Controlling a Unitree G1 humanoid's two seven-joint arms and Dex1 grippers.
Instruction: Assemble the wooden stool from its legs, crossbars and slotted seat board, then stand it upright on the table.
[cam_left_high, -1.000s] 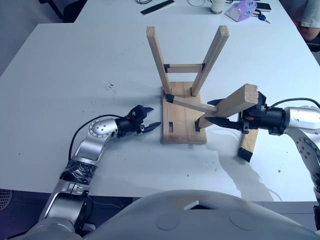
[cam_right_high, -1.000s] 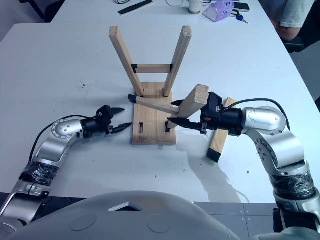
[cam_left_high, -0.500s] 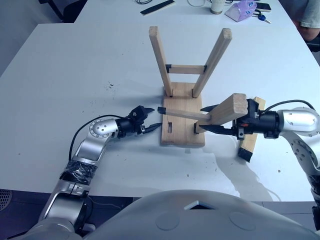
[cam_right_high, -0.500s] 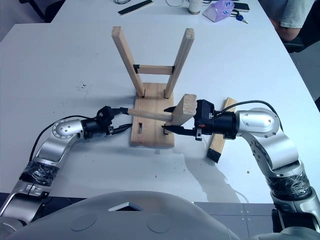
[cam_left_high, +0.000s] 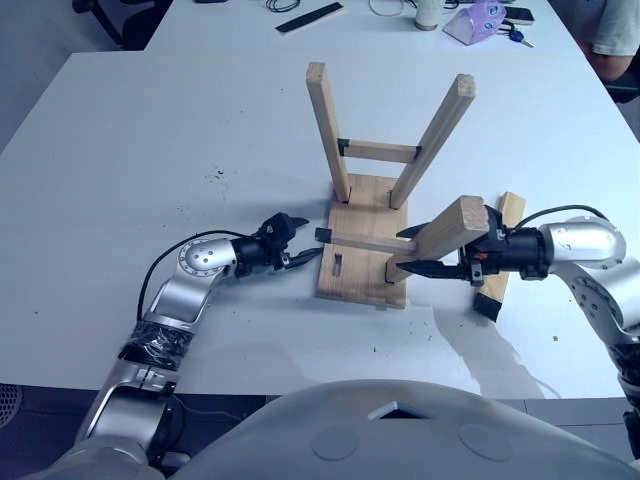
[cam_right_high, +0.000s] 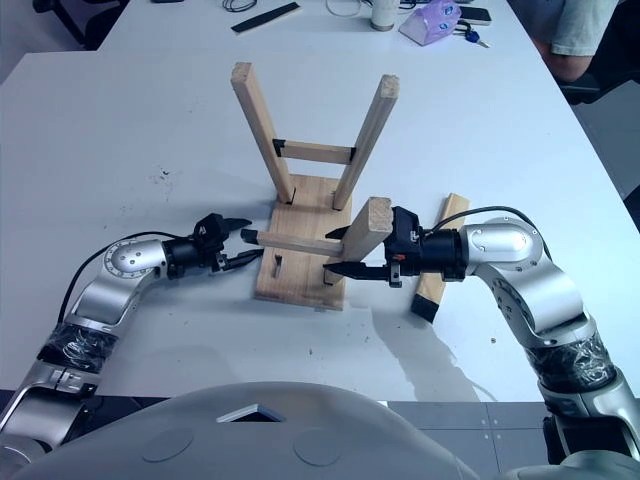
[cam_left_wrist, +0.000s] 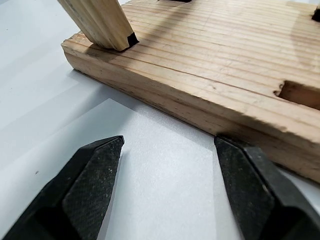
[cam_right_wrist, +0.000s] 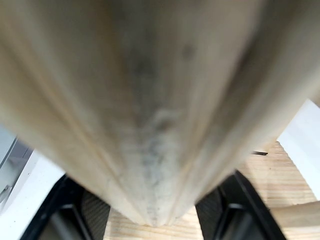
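The slotted seat board (cam_left_high: 352, 282) lies flat on the white table (cam_left_high: 150, 120). Two legs (cam_left_high: 328, 130) (cam_left_high: 434, 138) stand in its far slots, joined by a crossbar (cam_left_high: 378, 151). My right gripper (cam_left_high: 420, 250) is shut on a third leg (cam_left_high: 445, 232), tilted, with its foot at the board's near right slot. A second crossbar (cam_left_high: 362, 243) sticks out of that leg toward my left gripper (cam_left_high: 306, 237), which stands open on the table at the board's left edge (cam_left_wrist: 165, 97). A fourth leg (cam_left_high: 498, 262) lies loose under my right arm.
At the table's far edge lie a black strip (cam_left_high: 313, 15), a cup (cam_left_high: 428, 12) and a purple object (cam_left_high: 478, 20). Dark specks (cam_left_high: 218, 175) mark the tabletop on the left. Open table stretches to the left of the board and in front of it.
My right gripper has carried the leg and its crossbar lower and leftward over the board; the crossbar's black tip now sits close to my left gripper. The left arm has barely moved.
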